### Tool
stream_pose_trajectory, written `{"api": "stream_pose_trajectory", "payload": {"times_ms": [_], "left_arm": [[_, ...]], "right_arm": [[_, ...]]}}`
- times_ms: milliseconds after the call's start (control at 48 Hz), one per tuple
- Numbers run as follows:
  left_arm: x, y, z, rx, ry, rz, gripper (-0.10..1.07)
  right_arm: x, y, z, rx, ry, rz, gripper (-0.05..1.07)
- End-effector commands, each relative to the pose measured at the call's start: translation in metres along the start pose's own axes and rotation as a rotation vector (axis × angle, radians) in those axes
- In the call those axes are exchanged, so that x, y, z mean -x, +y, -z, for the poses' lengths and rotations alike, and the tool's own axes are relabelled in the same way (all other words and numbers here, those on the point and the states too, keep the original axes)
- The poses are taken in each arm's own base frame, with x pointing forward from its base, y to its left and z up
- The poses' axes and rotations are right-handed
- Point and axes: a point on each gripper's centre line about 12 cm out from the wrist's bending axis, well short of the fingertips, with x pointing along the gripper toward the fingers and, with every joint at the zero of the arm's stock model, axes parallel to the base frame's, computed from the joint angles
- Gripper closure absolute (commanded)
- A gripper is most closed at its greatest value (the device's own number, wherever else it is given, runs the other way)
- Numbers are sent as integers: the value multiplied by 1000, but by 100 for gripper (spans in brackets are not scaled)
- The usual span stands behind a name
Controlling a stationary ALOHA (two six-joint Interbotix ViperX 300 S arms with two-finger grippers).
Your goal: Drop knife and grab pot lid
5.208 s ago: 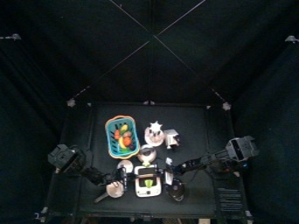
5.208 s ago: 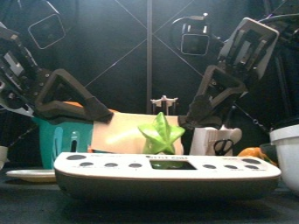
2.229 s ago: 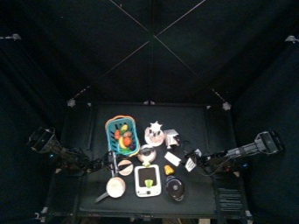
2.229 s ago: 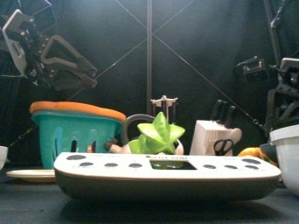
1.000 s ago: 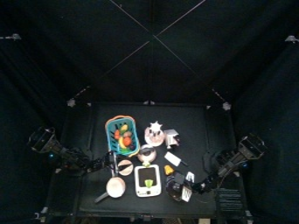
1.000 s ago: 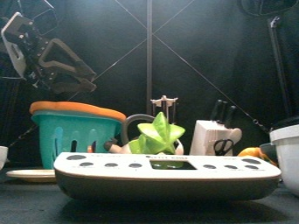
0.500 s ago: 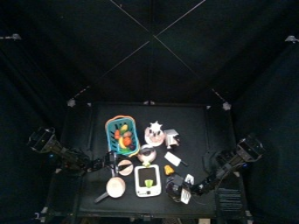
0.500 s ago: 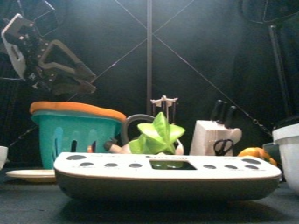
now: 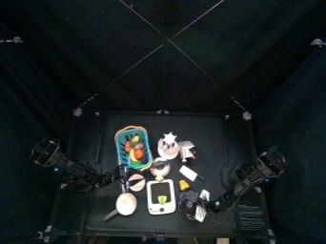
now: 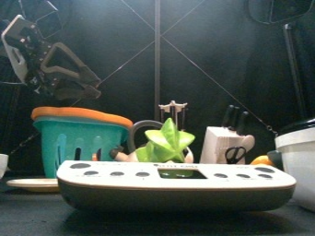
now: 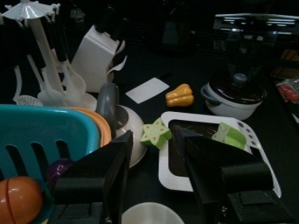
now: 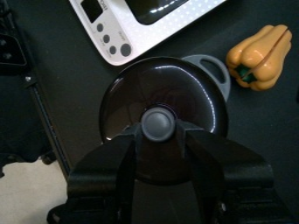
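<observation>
Right gripper point(image 12: 156, 162) hangs with its jaws apart right over the pot lid point(image 12: 162, 103), one jaw on each side of the knob point(image 12: 158, 121), holding nothing. Round lid lies flat, knob up. White scale point(image 12: 140, 26) sits just past it; yellow pepper point(image 12: 261, 54) lies off to one side. Left gripper point(image 11: 149, 171) waits open, far away.

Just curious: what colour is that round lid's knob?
Grey, on the dark pot lid; the right wrist view shows it best.
</observation>
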Motion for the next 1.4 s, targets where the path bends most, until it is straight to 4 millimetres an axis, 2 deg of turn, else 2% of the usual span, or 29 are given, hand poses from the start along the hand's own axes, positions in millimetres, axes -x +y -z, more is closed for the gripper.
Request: {"api": "stream_pose_trajectory", "payload": {"times_ms": [0,375,792,1208,1375], "left_arm": [[-1,0,-2,1,-8,-2,17],[-3,4,-1,3,-3,-20,17],[-3,2,1,11,24,-6,17],[-3,3,1,11,25,-7,17],[-3,3,1,12,24,-7,17]], "right_arm": [[3,3,-7,-9,-15,-12,28],[-3,-11,-13,-30,-18,81,24],[-1,-10,-18,-16,-40,107,23],[-3,-11,-17,-12,-36,117,26],[-3,-11,-17,-13,-36,117,35]]}}
